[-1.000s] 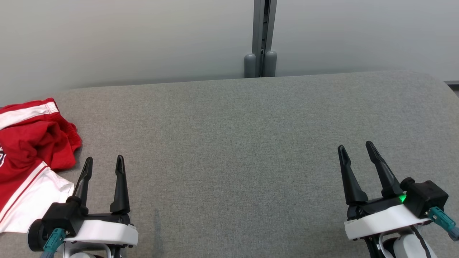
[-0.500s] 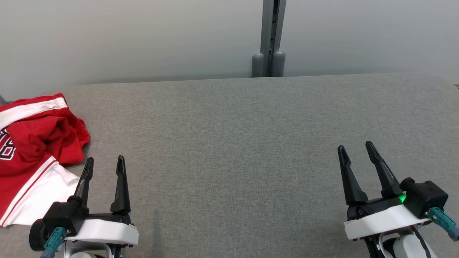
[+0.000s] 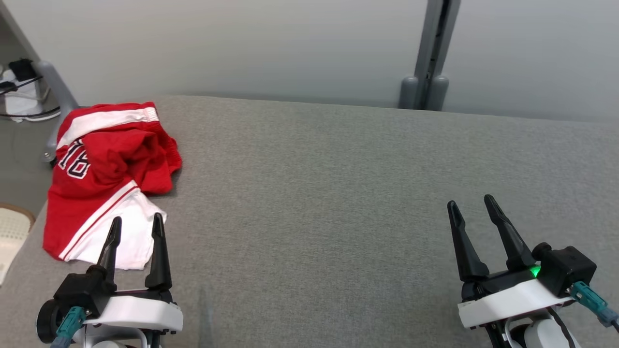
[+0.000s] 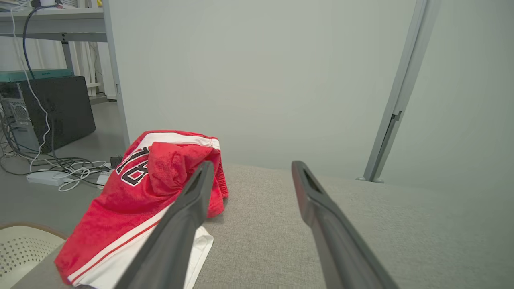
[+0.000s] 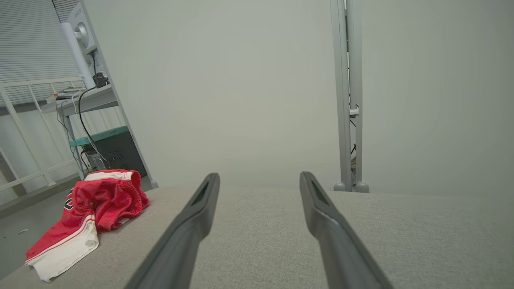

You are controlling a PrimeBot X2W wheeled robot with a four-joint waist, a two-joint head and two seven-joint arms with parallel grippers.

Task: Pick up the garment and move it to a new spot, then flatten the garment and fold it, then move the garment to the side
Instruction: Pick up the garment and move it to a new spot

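- The garment point(image 3: 104, 164), red with white stripes, a white panel and the number 18, lies crumpled at the far left corner of the grey padded table point(image 3: 338, 193), close to the table's left edge.
- The left gripper point(image 3: 137, 218) stands wide, its 2 fingers apart with nothing between them. In the head view its tips overlap the garment's white hem, but they are well above the cloth and do not touch it.
- In the left wrist view the garment lies to the left of the fingers, and 1 finger crosses in front of its red part.
- The right gripper point(image 3: 470, 200) is also spread wide and holds nothing. It sits over bare table at the right, well apart from the garment.
- Behind the table is a pale wall point(image 3: 242, 43) with a grey post point(image 3: 430, 48) rising at its far edge.
- Off the table's left side are a white perforated basket point(image 3: 9, 232), a dark computer case point(image 4: 56, 108) and cables point(image 4: 60, 168) on the floor.
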